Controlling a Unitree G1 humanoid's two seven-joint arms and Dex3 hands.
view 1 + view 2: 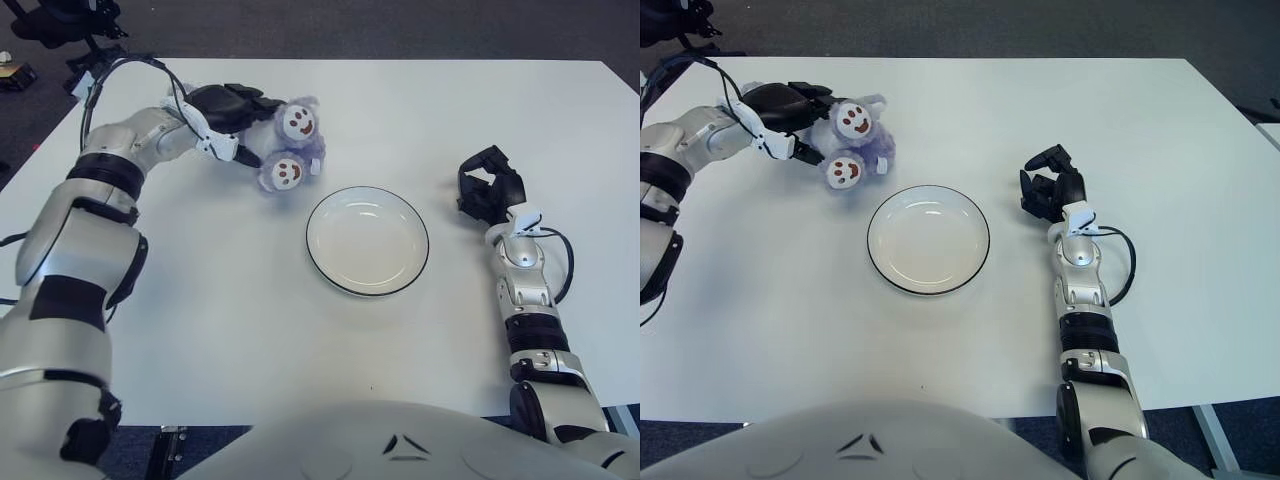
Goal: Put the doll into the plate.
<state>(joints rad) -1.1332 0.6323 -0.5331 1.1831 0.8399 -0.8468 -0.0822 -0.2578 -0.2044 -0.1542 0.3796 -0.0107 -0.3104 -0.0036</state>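
Note:
The doll point(291, 146) is a small purple plush with two white round foot soles with brown paw prints. It is left of centre on the white table, up and to the left of the plate. My left hand point(238, 108) reaches in from the left, and its black fingers are spread at the doll's left side. The plate point(367, 241) is white with a dark rim and holds nothing; it sits at the table's middle. My right hand point(489, 188) shows to the right of the plate with its fingers loosely curled, holding nothing.
The white table point(250, 330) spreads around the plate. Dark floor lies beyond its far edge, with a black stand point(60, 25) at the upper left. Cables run along both forearms.

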